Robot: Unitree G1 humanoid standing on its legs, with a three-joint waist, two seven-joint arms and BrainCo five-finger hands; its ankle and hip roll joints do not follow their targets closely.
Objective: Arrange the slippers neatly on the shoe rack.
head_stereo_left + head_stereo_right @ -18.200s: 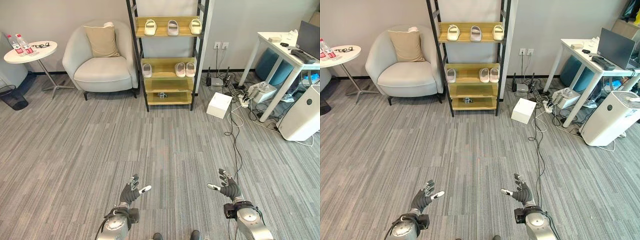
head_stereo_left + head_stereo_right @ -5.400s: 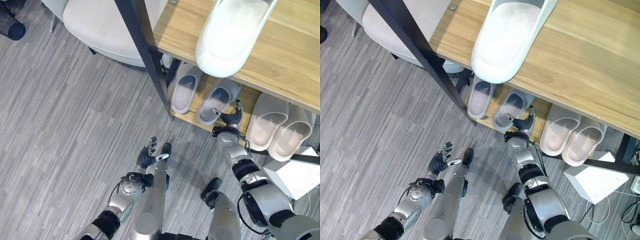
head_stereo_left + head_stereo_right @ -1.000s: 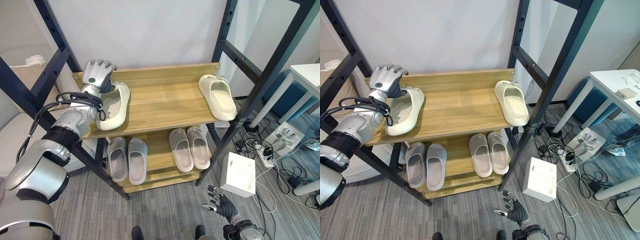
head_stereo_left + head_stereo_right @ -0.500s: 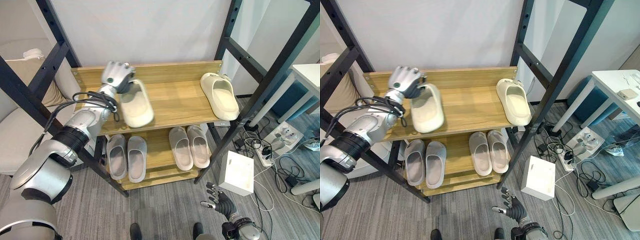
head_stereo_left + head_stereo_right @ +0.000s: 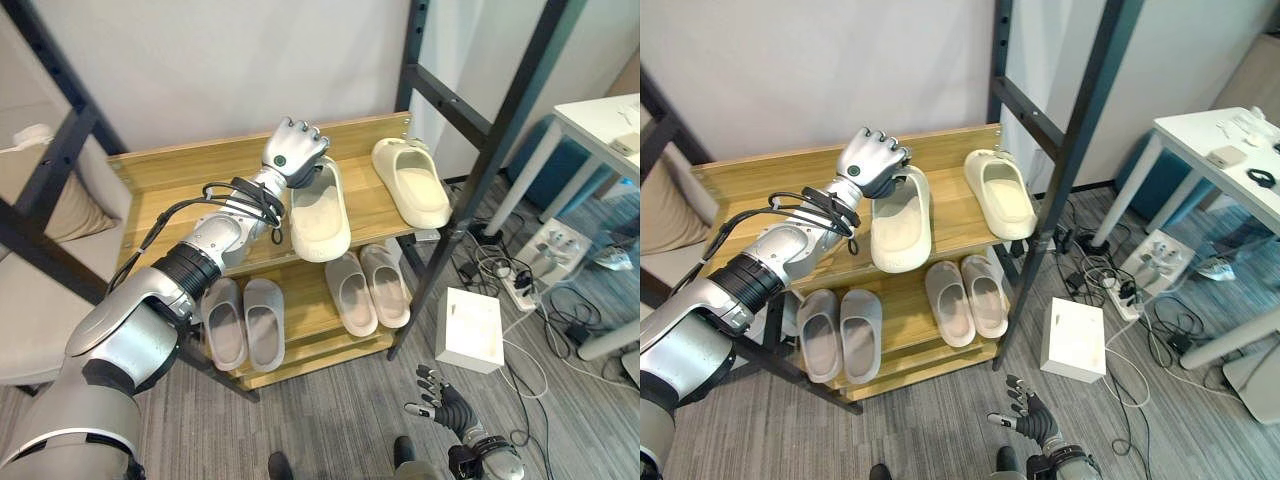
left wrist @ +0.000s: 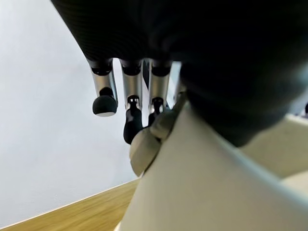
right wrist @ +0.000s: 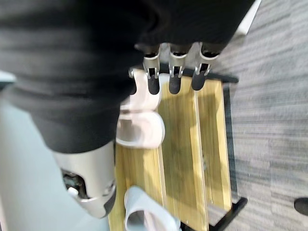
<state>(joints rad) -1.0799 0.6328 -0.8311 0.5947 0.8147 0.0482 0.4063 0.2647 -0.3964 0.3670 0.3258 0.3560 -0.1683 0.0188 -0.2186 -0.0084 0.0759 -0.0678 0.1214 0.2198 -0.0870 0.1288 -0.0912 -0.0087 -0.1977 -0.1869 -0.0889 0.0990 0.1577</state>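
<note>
— Where's the slipper?
— Top shelf, left hand curled on its toe end, heel pointing outward; its mate lies just right.
— Right hand?
— Low, apparently relaxed, far off.

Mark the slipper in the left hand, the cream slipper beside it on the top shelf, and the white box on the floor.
held slipper (image 5: 320, 215), left eye view, its insole.
cream slipper (image 5: 410, 183), left eye view, its footbed.
white box (image 5: 475, 329), left eye view, its top face.
</note>
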